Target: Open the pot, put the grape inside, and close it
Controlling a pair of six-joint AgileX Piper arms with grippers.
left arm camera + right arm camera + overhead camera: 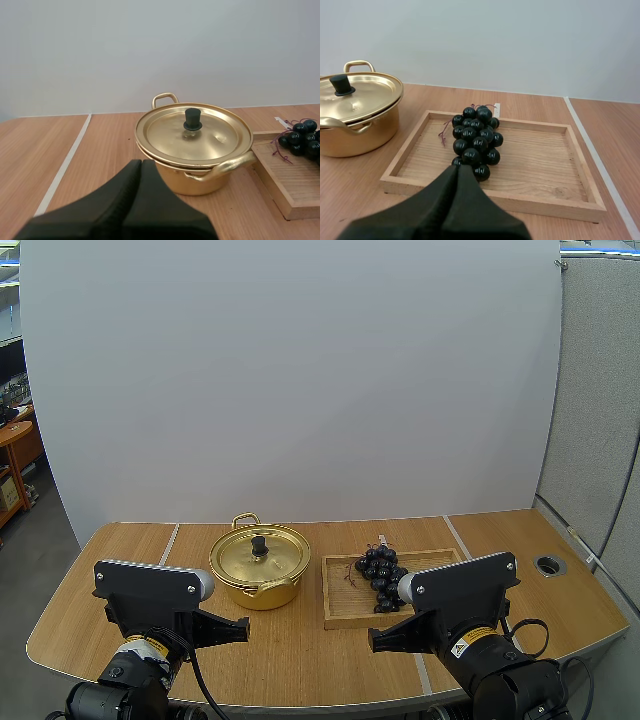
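A golden pot [259, 567] stands mid-table with its lid [194, 133] on, a black knob [192, 119] at the lid's centre. To its right a bunch of dark grapes [380, 576] lies in a wooden tray [345, 606]. My left gripper [240, 624] hovers shut in front of the pot, fingers together as one wedge [140, 167]. My right gripper [377, 640] hovers shut before the tray's near edge, its tip [458, 171] just short of the grapes [475, 140]. The pot [357, 117] sits left of the tray [547, 165].
White tape lines [168, 544] cross the wooden table on both sides. A round cable hole [549, 564] sits at the far right. Bare wood lies left of the pot and right of the tray.
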